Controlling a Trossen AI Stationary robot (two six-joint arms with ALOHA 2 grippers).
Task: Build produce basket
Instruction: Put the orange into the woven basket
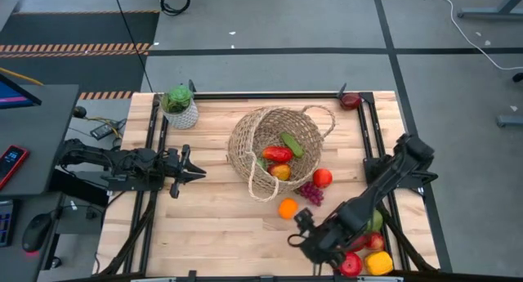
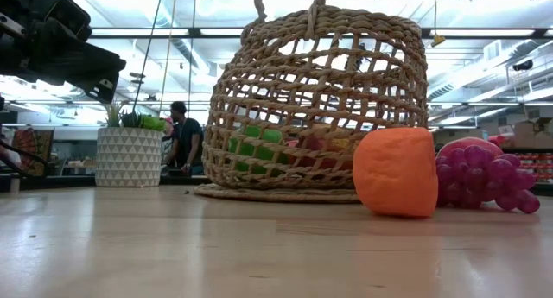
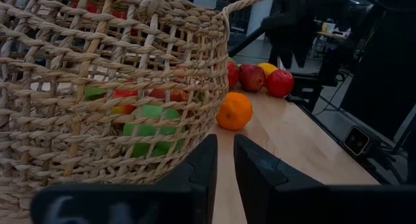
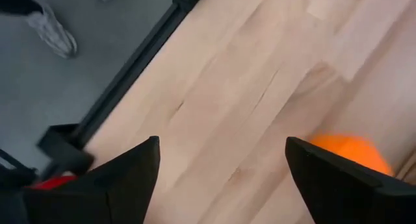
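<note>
Jaws apart; basket (image 1: 274, 147) tipped sideways.

Grey floor (image 1: 270, 20) beyond the table's far edge, striped hazard tape (image 1: 78, 47) across it. Bright ceiling strip lights (image 2: 164, 30) overhead; a person (image 2: 184, 136) standing far back.

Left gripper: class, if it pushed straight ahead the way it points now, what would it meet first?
Probably the basket. The shut left gripper points right across the table toward its wicker wall; whether it would only graze it is unclear.
</note>
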